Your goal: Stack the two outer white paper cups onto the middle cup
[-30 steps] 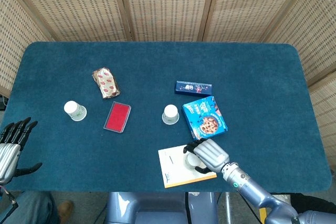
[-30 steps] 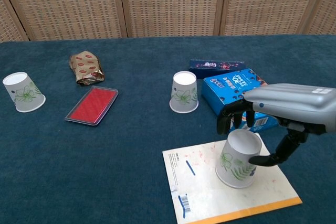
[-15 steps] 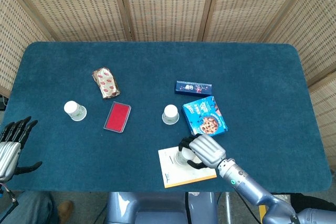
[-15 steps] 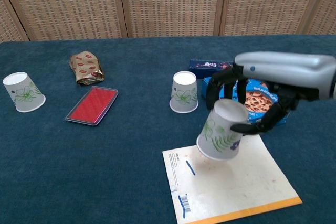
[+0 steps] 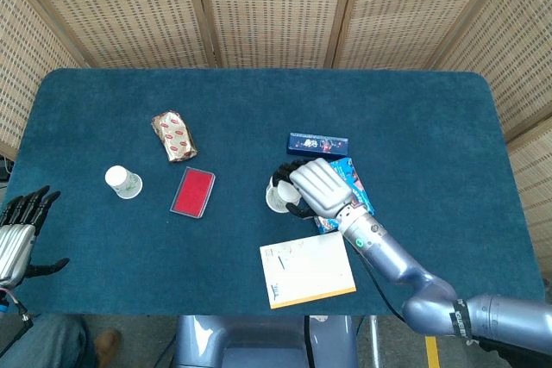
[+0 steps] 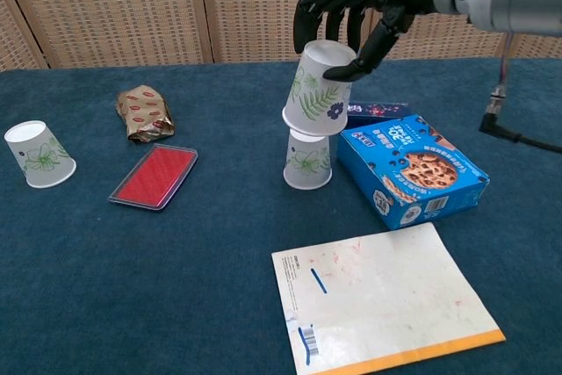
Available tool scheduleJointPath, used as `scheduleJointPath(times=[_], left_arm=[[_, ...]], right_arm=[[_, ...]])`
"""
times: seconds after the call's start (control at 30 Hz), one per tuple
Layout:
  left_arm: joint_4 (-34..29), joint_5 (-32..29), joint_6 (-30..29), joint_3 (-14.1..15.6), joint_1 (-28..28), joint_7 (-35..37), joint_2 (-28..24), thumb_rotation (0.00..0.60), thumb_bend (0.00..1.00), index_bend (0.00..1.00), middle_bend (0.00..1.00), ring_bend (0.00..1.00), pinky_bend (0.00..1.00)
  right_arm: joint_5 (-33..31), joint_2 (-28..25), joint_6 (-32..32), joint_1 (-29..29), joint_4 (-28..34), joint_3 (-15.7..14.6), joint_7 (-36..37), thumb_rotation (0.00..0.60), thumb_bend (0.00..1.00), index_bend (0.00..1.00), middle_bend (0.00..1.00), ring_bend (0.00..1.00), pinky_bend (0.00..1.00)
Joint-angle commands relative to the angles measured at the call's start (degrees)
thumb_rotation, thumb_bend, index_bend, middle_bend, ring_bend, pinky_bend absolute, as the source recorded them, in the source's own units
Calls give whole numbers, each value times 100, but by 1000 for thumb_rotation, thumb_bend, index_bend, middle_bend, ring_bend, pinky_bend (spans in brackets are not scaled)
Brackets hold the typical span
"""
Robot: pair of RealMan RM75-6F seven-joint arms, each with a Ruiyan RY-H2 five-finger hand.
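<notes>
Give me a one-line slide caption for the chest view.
Right hand lowers an upside-down paper cup onto the middle cup; the left cup waits.

Seen from above, the right hand [image 5: 312,185] hovers over the middle paper cup [image 5: 276,200], hiding most of it; only a bit of the cup's rim shows at the hand's left edge. Just right of the hand lies the blue cookie box [image 5: 356,187], partly covered by the arm, with a slim dark blue box [image 5: 317,144] beyond it. A white notepad [image 5: 307,269] lies nearer the bench [image 5: 259,109] front. Farther left are a red flat case [image 5: 192,192], a foil snack packet [image 5: 174,136] and the left paper cup [image 5: 123,182]. The left hand [image 5: 17,234] sits at the bench's left edge, fingers apart.
</notes>
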State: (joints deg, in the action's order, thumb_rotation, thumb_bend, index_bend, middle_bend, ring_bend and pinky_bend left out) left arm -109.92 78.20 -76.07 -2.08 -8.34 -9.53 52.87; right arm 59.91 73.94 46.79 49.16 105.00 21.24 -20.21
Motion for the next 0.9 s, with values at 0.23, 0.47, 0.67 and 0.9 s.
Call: scheduleJointPath(times=[0.23,0.47,0.67,0.9], left_arm=[[26,-387,192,-90,-144,-201,78,600,0,0,0,0,0],[44,-530,261,-108,-199,-250,102,600,0,0,0,0,0],[43,-582,281,-104,-228,-279,115,600,0,0,0,0,0],[36,-574,254,-86,-228,-269,113,600,0,0,0,0,0]], right_arm=[[-1718,559,-200,1083,-922,-119,-746,600,544,426,474,420,468],[-2111,652,-161,1341,-1115,-272,-802,600,559,426,474,420,468],[-2165,651,-106,1451,-1202,-399,-771,600,560,427,474,420,468],[-2225,612,-11,1520,-1197,-489,-723,600,560,426,474,420,468]])
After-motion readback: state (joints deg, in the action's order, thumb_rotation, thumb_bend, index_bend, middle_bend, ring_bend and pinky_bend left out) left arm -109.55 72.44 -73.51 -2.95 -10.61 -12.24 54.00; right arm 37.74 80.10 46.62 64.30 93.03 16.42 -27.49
